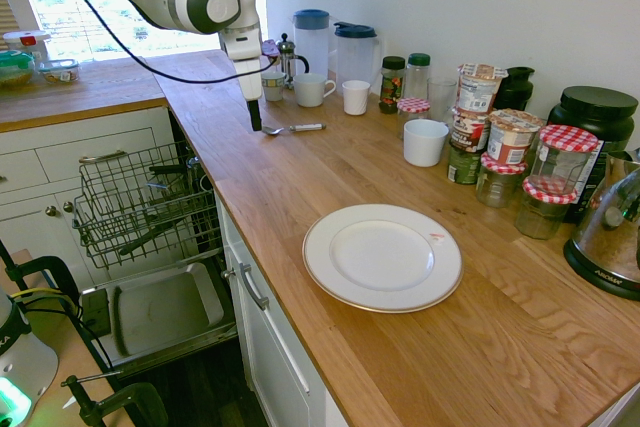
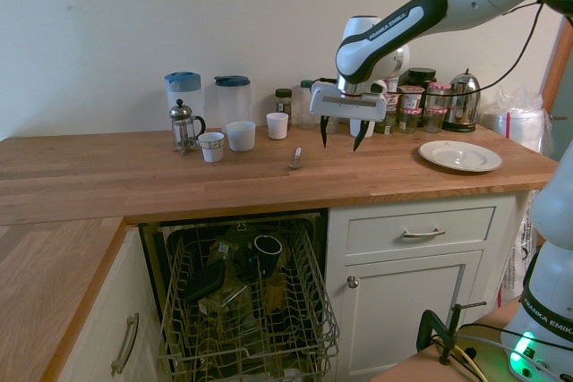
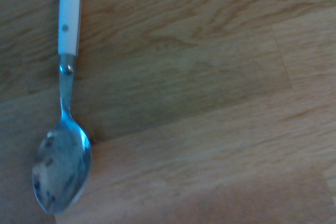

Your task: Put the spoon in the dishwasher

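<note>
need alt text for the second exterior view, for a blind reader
A white robot arm reaches in from the right, its open gripper hanging above a wooden counter just right of a small spoon. Below the counter, the dishwasher stands open with its rack pulled out. A white plate sits further right.

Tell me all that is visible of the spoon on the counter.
The spoon is small and slim, with a shiny metal bowl and a pale whitish handle bearing two dark rivets. It lies flat on the wooden counter, bowl toward the counter's front edge, handle toward the wall. Nothing touches it but the counter. The open gripper hangs above the counter close beside it, empty.
</note>
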Controlling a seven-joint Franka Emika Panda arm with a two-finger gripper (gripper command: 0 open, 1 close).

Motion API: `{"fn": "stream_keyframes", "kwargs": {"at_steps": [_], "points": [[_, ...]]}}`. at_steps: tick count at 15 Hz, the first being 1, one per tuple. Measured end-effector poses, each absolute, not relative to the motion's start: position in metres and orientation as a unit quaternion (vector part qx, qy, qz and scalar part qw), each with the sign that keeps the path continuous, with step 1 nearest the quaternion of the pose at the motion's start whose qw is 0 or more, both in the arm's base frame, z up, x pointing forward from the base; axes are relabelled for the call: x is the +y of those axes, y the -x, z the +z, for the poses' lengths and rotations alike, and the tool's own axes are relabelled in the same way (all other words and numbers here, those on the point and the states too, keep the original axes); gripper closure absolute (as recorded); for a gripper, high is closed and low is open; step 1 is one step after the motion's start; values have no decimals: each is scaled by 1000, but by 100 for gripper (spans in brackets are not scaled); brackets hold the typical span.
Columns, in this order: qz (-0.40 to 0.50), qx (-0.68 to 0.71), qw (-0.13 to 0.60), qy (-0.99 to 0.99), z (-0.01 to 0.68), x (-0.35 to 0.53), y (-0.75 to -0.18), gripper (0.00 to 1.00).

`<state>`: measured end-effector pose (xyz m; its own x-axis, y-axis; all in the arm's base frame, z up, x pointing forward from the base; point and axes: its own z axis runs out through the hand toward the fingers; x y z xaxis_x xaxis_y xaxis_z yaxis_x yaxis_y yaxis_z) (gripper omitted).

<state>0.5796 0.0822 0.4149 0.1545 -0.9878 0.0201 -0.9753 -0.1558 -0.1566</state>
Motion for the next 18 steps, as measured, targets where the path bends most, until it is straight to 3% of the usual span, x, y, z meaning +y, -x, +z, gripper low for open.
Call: {"fn": "stream_keyframes", "kwargs": {"at_steps": [6, 14, 15, 18], "points": [[-67, 695, 54, 714, 395, 105, -658, 0], [-42, 700, 45, 711, 346, 126, -719, 0], [-40, 700, 42, 712, 341, 129, -723, 100], [-35, 701, 40, 711, 342, 133, -729, 100]]}}
